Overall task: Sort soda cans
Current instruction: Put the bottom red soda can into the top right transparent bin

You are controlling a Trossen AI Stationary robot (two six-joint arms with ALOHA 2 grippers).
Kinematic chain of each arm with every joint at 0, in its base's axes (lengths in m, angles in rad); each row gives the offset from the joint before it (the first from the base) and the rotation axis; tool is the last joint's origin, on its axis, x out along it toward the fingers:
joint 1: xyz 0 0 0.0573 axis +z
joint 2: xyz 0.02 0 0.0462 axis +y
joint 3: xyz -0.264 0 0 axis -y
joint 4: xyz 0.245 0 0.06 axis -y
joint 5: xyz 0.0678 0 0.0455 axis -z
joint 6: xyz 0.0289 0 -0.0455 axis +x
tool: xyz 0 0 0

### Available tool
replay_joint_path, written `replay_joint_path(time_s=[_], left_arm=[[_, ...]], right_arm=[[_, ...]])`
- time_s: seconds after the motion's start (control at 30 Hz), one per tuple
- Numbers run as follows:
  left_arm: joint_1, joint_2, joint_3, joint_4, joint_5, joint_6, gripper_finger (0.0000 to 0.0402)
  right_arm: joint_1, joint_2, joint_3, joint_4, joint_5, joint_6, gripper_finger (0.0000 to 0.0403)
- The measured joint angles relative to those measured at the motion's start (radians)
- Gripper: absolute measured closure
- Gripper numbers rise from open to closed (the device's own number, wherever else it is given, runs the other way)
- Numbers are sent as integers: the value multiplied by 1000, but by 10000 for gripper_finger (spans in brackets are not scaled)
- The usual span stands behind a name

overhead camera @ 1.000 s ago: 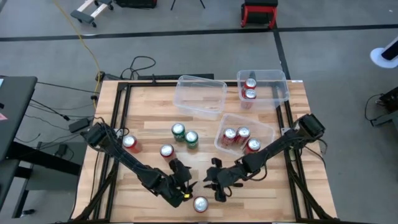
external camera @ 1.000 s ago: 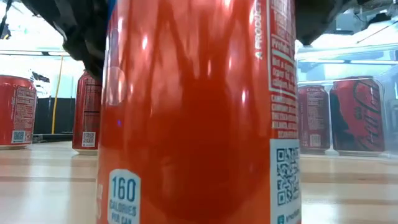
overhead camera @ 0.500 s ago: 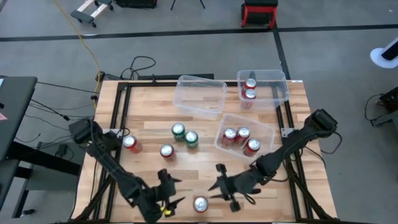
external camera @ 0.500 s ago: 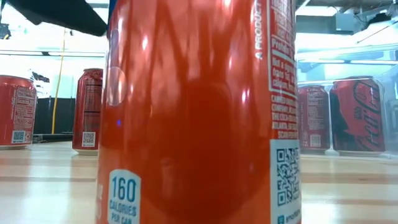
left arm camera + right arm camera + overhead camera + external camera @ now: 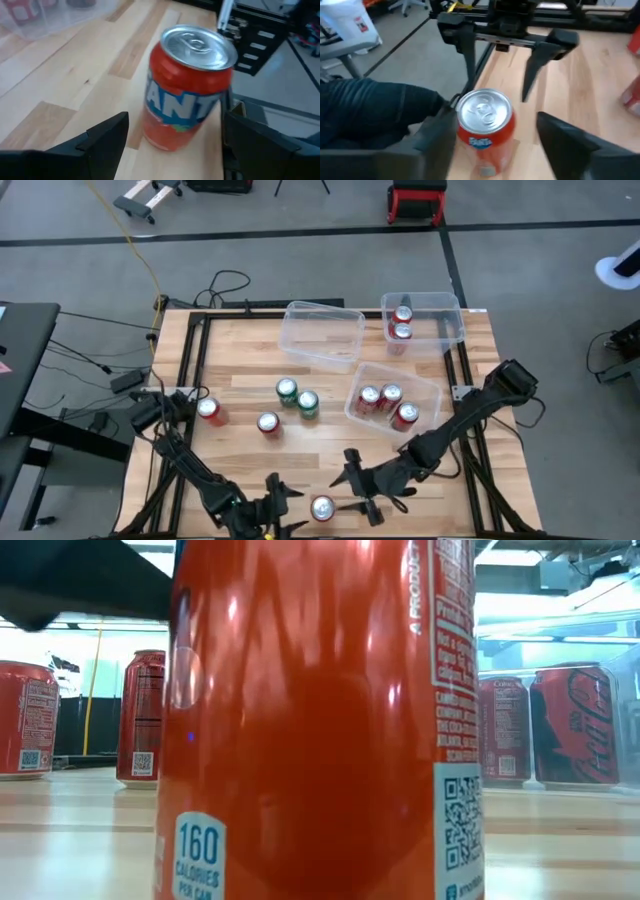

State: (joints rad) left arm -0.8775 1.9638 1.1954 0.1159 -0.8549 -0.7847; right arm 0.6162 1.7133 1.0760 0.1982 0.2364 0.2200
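An orange soda can (image 5: 322, 507) stands upright near the table's near edge; it fills the low view (image 5: 310, 720). My left gripper (image 5: 292, 508) is open just left of it, and the can (image 5: 187, 87) shows ahead between its spread fingers. My right gripper (image 5: 348, 492) is open just right of the can (image 5: 482, 127). Neither touches it. Two green cans (image 5: 297, 397) and two red cans (image 5: 209, 411) (image 5: 268, 424) stand loose on the table.
A clear bin (image 5: 392, 376) with three red cans lies right of centre. A second bin (image 5: 440, 308) at the far right holds two red cans. An empty bin (image 5: 322, 333) sits at the far middle. The table's near edge runs close in front of the orange can.
My left gripper has moved down toward the near edge, first swinging left, then coming back beside the orange can. My right gripper has shifted toward the near edge, to the can's right. The can has stayed in place.
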Motion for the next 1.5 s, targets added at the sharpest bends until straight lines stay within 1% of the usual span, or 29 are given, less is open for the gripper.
replay_joint_path(time_s=[0.13, 0.2, 0.33, 0.43, 0.53, 0.77, 0.93, 1.07, 1.27, 1.37, 1.5], left_arm=[[15, 19, 0, 21, -1, -14, 79], [23, 30, 0, 28, 5, -14, 79], [44, 51, 0, 56, 45, -13, 79], [59, 53, 0, 66, 64, -6, 79], [72, 53, 0, 70, 65, 2, 79], [120, 53, 0, 79, 64, 35, 79], [157, 53, 0, 83, 64, 79, 79], [175, 53, 0, 84, 67, 92, 79], [184, 53, 0, 80, 70, 93, 79], [185, 53, 0, 79, 70, 93, 79], [185, 53, 0, 78, 70, 93, 79]], right_arm=[[-2, 44, 0, 29, 0, 13, 26], [-3, 66, 0, 27, 1, -3, 11], [6, 76, 0, 29, 0, -19, 22], [11, 75, 0, 39, -8, -35, 10], [21, 76, 0, 51, -38, -37, 6], [9, 75, 0, 28, -45, -8, 4], [-16, 75, 0, -25, -52, 52, 3], [-36, 75, 0, -128, -59, 125, 3], [-43, 76, 0, -152, -87, 123, 4], [-49, 75, 0, -158, -104, 123, 19], [-58, 75, 0, -160, -110, 121, 66]])
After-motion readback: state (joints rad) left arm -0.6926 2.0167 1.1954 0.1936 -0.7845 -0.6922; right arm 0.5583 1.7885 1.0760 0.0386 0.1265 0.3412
